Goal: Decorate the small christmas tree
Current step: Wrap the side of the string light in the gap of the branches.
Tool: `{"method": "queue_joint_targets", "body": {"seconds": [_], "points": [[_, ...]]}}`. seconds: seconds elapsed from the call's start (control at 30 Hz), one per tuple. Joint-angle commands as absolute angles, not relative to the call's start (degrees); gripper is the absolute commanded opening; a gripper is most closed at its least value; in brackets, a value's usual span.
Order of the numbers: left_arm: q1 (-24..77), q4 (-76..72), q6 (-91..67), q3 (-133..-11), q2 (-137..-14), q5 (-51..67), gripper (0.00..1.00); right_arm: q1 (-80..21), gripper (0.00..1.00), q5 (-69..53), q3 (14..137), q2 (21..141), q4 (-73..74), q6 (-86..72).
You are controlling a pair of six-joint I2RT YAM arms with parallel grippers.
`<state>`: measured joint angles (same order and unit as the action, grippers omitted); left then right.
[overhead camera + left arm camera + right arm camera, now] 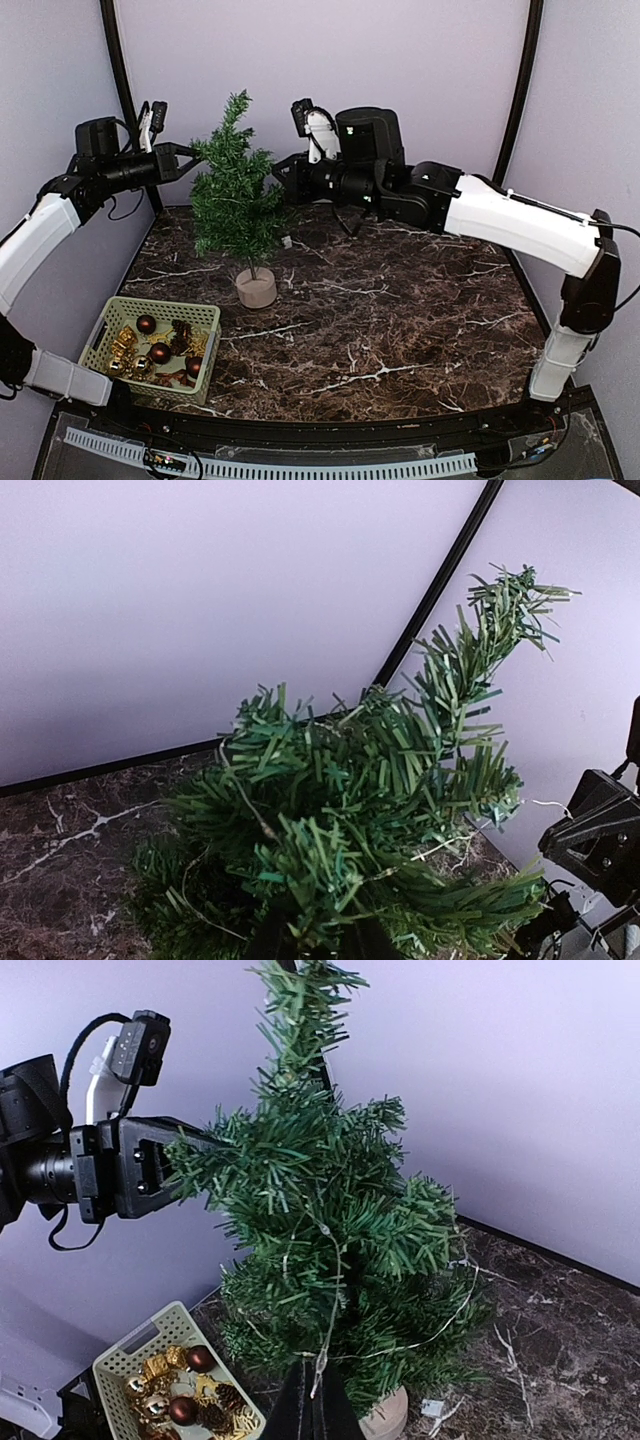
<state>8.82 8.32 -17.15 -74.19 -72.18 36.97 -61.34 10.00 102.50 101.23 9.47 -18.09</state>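
A dark brown stone-look table with thin white veins fills the floor of a booth. Nearer than the tree and to its left, a pale green plastic basket with slotted walls holds glossy dark red balls and gold trinkets.

The small christmas tree stands upright left of the table's middle, on a short round tan base. Its bristly, flat-cut dark green needles taper to a thin tip.

The left gripper reaches into the upper branches on the tree's left; needles hide the fingertips, but its jaws stand slightly open. The right gripper meets the tree's right side, jaws pressed together.

The right wrist view shows a fine wire threaded down through the branches to that gripper's tip; whether it is pinched there I cannot tell. The left wrist view is mostly foliage.

Behind the tree, plain pale lilac walls rise between black posts.
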Motion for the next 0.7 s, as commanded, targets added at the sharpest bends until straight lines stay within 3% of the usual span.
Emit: {"method": "queue_joint_targets", "body": {"seconds": [0.0,0.3,0.5,0.67], "points": [[8.4,10.33,-13.77,-73.19,-68.92,35.35,0.21,-60.96,0.0,6.8,104.49,102.99,7.88,-18.32],[8.37,18.79,-8.21,-72.88,-62.54,25.08,0.56,-60.97,0.0,4.87,102.5,102.9,6.47,-19.46],[8.38,23.13,-7.66,-71.98,-57.76,21.22,0.64,-60.66,0.0,5.95,103.35,103.66,7.06,-19.78],[8.41,21.74,-9.13,-70.98,-57.0,32.17,0.72,-59.84,0.0,5.98,105.46,104.38,8.84,-18.35]]}}
